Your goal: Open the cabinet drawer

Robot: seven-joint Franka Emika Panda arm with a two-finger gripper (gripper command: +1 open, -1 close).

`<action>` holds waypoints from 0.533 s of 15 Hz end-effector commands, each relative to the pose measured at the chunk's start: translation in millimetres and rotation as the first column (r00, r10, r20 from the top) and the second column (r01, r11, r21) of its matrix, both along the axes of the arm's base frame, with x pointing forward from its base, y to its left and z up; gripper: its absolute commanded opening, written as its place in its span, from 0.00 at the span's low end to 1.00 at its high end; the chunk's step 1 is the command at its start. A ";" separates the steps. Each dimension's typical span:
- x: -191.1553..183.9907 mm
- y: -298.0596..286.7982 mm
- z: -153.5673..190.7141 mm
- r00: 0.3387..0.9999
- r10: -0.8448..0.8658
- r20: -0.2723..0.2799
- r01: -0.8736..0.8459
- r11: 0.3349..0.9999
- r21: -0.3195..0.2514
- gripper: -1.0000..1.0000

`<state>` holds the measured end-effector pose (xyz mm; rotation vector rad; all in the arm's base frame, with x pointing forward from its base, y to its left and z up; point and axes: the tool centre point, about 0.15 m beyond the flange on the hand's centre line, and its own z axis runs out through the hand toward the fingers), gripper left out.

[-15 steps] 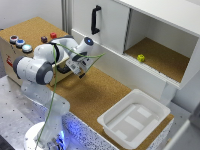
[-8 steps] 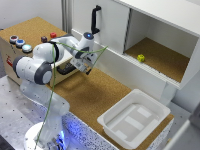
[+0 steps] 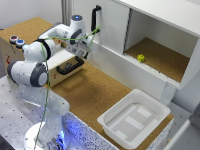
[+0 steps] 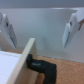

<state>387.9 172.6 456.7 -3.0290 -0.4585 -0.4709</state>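
The white cabinet (image 3: 150,20) stands along the back. Its shut front panel on the exterior view's left carries a black vertical handle (image 3: 95,17). The compartment on the right is open and holds a small yellow object (image 3: 141,58). My gripper (image 3: 85,49) hangs open just in front of the cabinet's lower wall, below and left of the handle. In the wrist view both fingers (image 4: 70,30) are spread wide with the pale cabinet wall (image 4: 42,27) between them and, below it, the wooden box's edge and black handle.
A low wooden box (image 3: 30,42) with a black handle (image 3: 70,67) sits under my wrist; its handle (image 4: 42,67) shows in the wrist view too. A white plastic tray (image 3: 132,117) rests on the cork mat at the front right.
My gripper has moved up and toward the cabinet, away from the wooden box's handle. It has opened wide.
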 end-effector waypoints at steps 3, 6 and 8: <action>-25.5 105.3 21.4 0.969 0.232 -0.084 -0.241 0.964 -0.112 1.00; -38.7 168.9 37.4 0.904 0.415 -0.104 -0.427 0.894 -0.135 1.00; -47.6 211.2 49.2 0.843 0.522 -0.128 -0.536 0.836 -0.121 1.00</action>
